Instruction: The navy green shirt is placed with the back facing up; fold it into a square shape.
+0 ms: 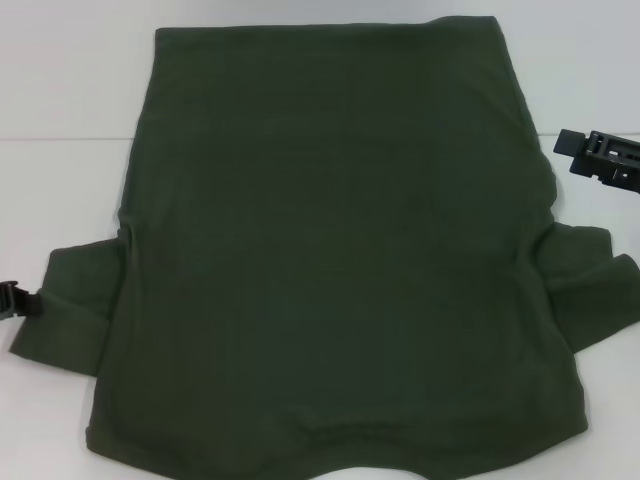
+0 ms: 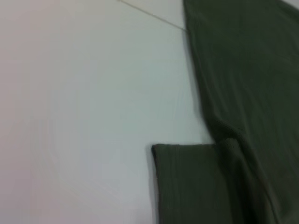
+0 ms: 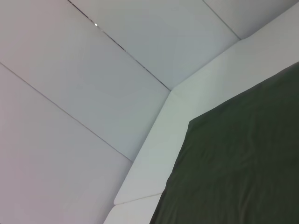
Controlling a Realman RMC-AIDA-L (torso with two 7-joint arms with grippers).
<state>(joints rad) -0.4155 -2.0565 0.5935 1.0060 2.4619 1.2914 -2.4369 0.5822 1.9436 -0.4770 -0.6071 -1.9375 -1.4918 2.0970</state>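
The navy green shirt [image 1: 340, 250] lies flat on the white table, plain side up, its straight hem at the far end and its sleeves spread out near me. Only a small black part of my left gripper [image 1: 14, 299] shows at the left edge, gripping the left sleeve's cuff [image 1: 60, 310]. My right gripper [image 1: 600, 160] hovers off the shirt's right side, farther back than the right sleeve [image 1: 590, 285]. The left wrist view holds the left sleeve [image 2: 196, 182] and the body's side edge [image 2: 247, 70]. A far corner of the shirt [image 3: 243, 158] fills part of the right wrist view.
The white table [image 1: 60, 120] shows bare along both sides of the shirt, with a thin seam line [image 1: 70, 138] across it. In the right wrist view the table's edge [image 3: 154, 154] meets pale wall panels [image 3: 93, 93] beyond it.
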